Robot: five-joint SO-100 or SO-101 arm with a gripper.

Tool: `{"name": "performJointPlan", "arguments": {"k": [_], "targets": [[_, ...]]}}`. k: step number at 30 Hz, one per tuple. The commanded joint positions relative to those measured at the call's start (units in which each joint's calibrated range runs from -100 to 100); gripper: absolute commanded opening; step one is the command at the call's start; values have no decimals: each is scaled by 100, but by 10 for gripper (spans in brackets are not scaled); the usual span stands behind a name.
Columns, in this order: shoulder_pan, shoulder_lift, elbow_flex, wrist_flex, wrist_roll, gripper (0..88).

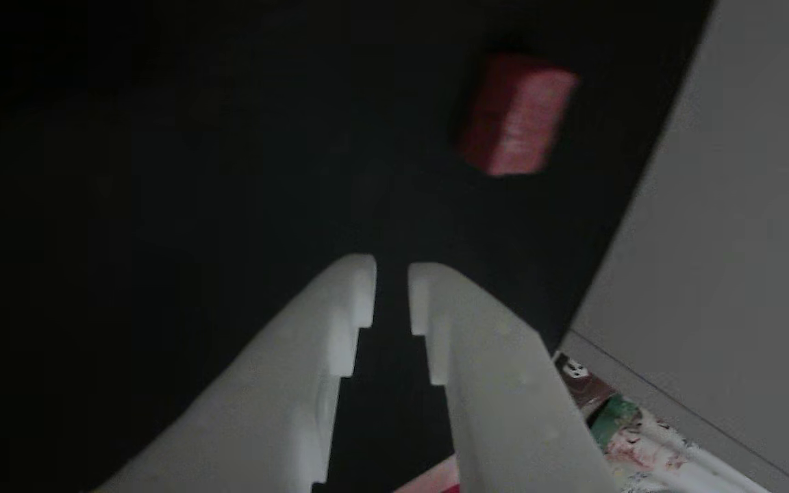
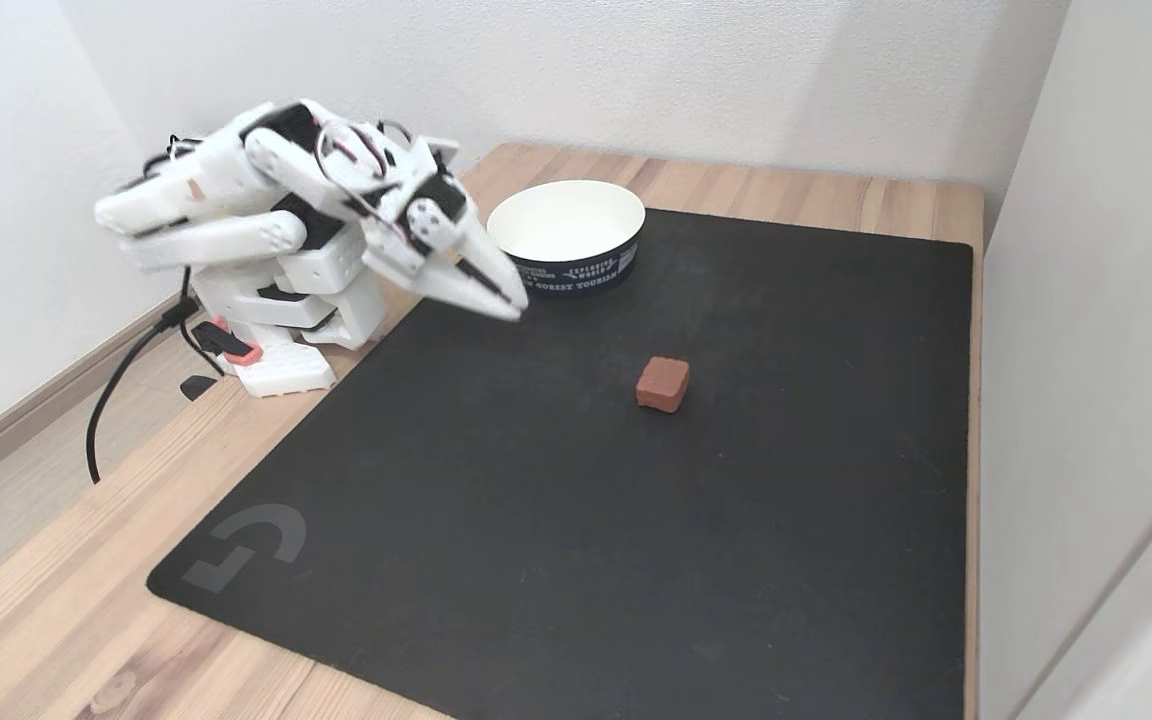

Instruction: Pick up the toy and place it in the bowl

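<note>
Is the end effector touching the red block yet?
Apart. In the fixed view, the end effector hangs near the bowl, with bare black mat between it and the block.

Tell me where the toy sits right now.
In the fixed view the toy lies on the black mat, near its middle, below and right of the bowl and right of the gripper, touching neither.

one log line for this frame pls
phase: approach | hand: empty, fingers slightly apart, above mat | toy: on mat, untouched | bowl: empty, at mat's far edge
</note>
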Motion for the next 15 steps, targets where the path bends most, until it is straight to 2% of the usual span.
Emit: {"name": "performJointPlan", "arguments": {"k": [1,4,8,15], "targets": [[45,1393,-1133,-690,-2,22],[45,2869,-2017,-1079,-12,22],[45,4369,-3252,-1062,-22,22],[54,6937,-5883,-139,-638,22]]}}
